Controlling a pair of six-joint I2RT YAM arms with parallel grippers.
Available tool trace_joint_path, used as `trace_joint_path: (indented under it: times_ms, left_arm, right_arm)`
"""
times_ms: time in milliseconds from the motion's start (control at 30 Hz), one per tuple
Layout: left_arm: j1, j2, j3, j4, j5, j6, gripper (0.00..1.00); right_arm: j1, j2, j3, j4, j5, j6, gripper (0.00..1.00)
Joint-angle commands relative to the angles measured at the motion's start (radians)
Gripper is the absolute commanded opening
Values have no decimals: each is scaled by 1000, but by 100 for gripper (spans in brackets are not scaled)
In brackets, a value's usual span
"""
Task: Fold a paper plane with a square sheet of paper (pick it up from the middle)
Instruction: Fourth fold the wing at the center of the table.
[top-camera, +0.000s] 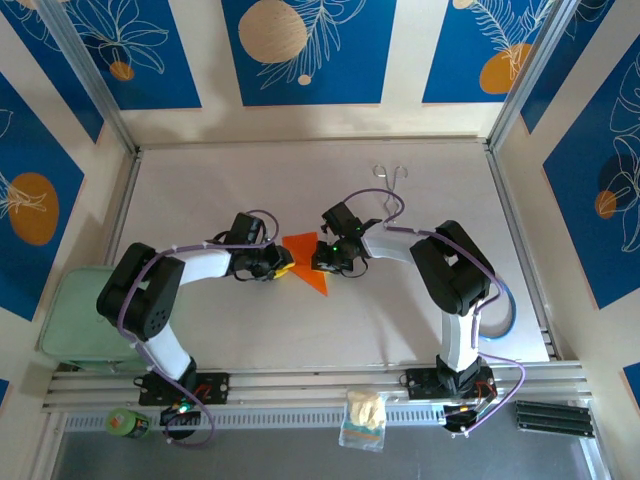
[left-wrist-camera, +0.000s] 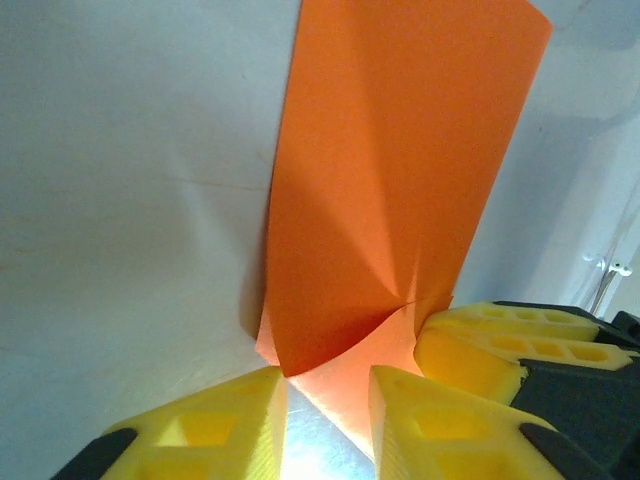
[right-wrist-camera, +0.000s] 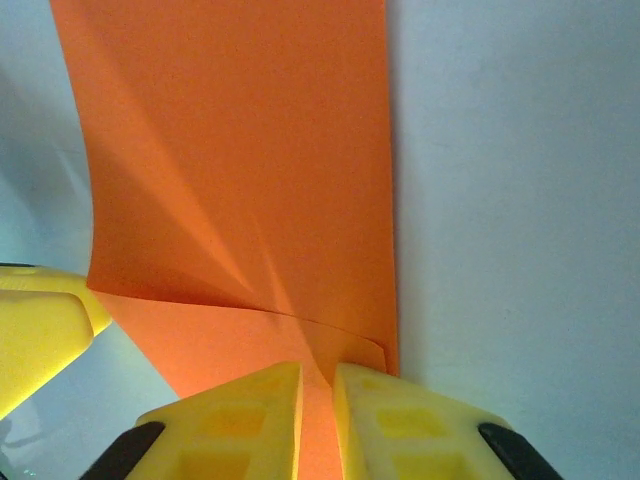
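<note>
Paper in bright orange, a single sheet of paper (top-camera: 300, 246), is seen near the middle of the white table (top-camera: 420, 310), between the two arms and partly folded into pointed shapes. The right gripper (right-wrist-camera: 318, 385) is closed almost fully, and the sheet is seen, not pinched, between its yellow fingers (right-wrist-camera: 240, 410). The left gripper (left-wrist-camera: 325, 385) is set at the opposite edge. A narrow gap is seen between its fingers (left-wrist-camera: 215, 425), and a corner of the sheet is found in that gap, not clamped. In the left wrist view, one flap is shown bowed up off the table along a crease. Metal tongs (top-camera: 391, 186) are laid well apart, toward the far side.
</note>
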Motion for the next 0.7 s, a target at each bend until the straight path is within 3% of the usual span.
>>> trace_joint_path:
  times_ms: [0,300,667]
  left_arm:
    - [-8,13,11,30,27,-6,27]
    - [-5,40,14,106,107,18,27]
    - [9,87,11,159,127,21,24]
  right_arm:
    - [-4,38,-21,-26,5,10,19]
    - [-14,38,-34,-6,-8,4,19]
    - [-29,31,-58,35,-31,-61,19]
